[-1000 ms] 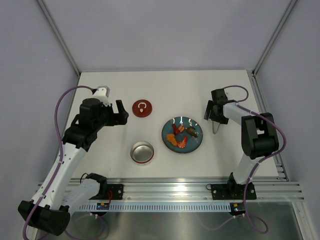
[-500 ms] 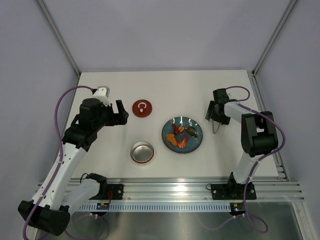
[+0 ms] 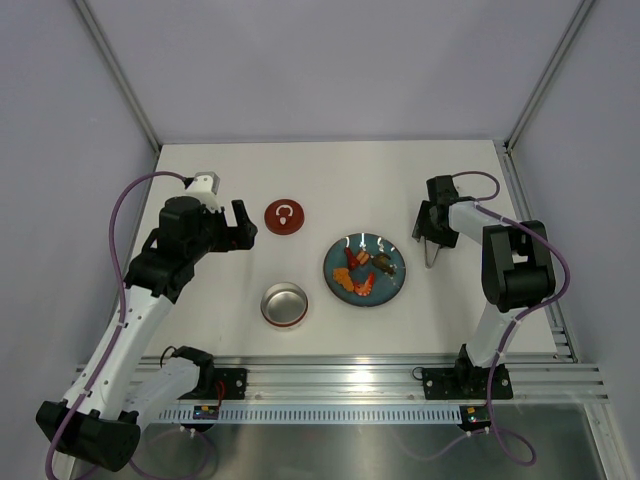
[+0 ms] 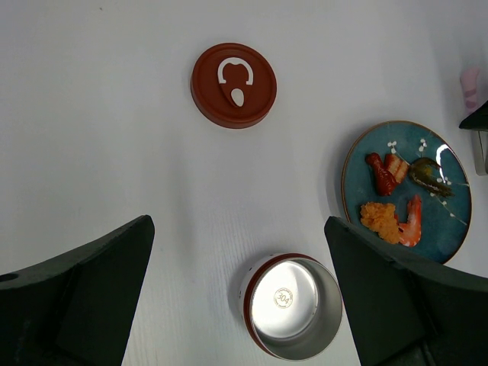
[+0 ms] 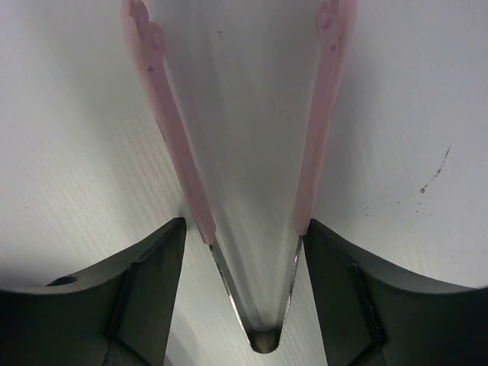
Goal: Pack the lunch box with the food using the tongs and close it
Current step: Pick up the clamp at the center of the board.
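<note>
At 3 o'clock of round teal plate (image 3: 331,270): right gripper (image 5: 244,229) low, jaws part-open astride slim pink-silver V-shaped tongs (image 5: 171,130), pads by both arms near hinge; grip cannot tell. Left gripper (image 4: 236,221) raised, wide open, holding nothing. Round steel lunch box (image 4: 248,293), plate's 8 o'clock, bare inside. Dark red round lid (image 4: 233,85) at 10 o'clock. Orange, red, brown food pieces (image 3: 360,272) on plate.

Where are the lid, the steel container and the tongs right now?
lid (image 4: 233,85), left wrist view, middle of its red top.
steel container (image 4: 293,305), left wrist view, bare inner floor.
tongs (image 5: 181,164), right wrist view, the pink arm at picture left.
</note>
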You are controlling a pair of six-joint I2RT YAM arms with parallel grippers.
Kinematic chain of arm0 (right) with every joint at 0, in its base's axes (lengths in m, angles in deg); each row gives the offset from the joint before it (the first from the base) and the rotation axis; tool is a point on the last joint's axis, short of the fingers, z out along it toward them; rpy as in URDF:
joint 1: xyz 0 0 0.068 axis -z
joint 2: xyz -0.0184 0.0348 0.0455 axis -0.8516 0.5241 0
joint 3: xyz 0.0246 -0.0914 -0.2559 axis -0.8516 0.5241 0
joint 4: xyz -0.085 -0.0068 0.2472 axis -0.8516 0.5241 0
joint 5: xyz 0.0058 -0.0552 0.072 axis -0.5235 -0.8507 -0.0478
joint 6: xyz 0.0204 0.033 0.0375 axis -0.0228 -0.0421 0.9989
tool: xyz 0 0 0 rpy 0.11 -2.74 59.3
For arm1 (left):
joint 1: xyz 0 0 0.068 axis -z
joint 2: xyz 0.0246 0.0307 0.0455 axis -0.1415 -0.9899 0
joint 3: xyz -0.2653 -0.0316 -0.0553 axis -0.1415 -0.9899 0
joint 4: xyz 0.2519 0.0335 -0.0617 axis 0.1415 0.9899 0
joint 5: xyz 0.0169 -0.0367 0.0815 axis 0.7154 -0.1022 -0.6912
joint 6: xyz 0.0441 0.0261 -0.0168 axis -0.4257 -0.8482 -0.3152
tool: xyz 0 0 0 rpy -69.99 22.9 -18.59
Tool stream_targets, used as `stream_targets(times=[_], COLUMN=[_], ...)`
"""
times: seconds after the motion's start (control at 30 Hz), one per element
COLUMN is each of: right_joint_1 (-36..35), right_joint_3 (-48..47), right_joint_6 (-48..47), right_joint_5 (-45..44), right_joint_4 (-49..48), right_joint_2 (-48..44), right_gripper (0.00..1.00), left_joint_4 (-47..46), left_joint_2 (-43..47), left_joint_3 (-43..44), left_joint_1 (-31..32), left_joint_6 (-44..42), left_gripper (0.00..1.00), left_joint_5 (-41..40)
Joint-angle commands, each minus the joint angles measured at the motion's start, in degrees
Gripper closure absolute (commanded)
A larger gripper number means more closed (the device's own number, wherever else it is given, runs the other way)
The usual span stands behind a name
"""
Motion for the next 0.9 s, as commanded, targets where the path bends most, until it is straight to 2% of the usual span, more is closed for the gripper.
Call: stream_targets(times=[0.0,0.3,0.5,0.53,0.63,0.7,0.87], right_joint_1=[0.3,0.3,0.3,0.3,0.3,0.3,0.3], right_joint_3=[-0.1,1.7,1.8,1.9,2.4,2.7,4.0], right_joint_6=[-0.1,-3.0,-3.3,-3.3,-3.7,-4.1,-4.3], right_joint_5=[1.6,4.3,3.7,3.7,4.2,5.0,6.3], right_joint_4=[0.7,-0.6,-0.4,-0.5,-0.8,-0.7,-1.0], right_joint_2=[0.1,-0.9,-0.9,-0.9,-1.1,-1.3,-1.8], right_gripper=[0.29,0.30,0.43,0.43,0.31,0.28,0.28], left_joint_4=[-1.5,-1.7,-1.7,-1.7,-1.7,-1.7,-1.8], left_joint_2=[0.7,0.5,0.3,0.2,0.3,0.2,0.0], left_joint_3=[0.7,0.7,0.7,0.7,0.8,0.8,0.7], left_joint_1=[0.3,0.3,0.3,0.3,0.3,0.3,0.3], left_joint_6=[-0.6,-0.5,-0.5,-0.5,-0.6,-0.5,-0.4], left_gripper=[0.01,0.01,0.01,0.01,0.01,0.01,0.01], left_joint_5=[0.2,0.2,0.2,0.2,0.2,0.3,0.2])
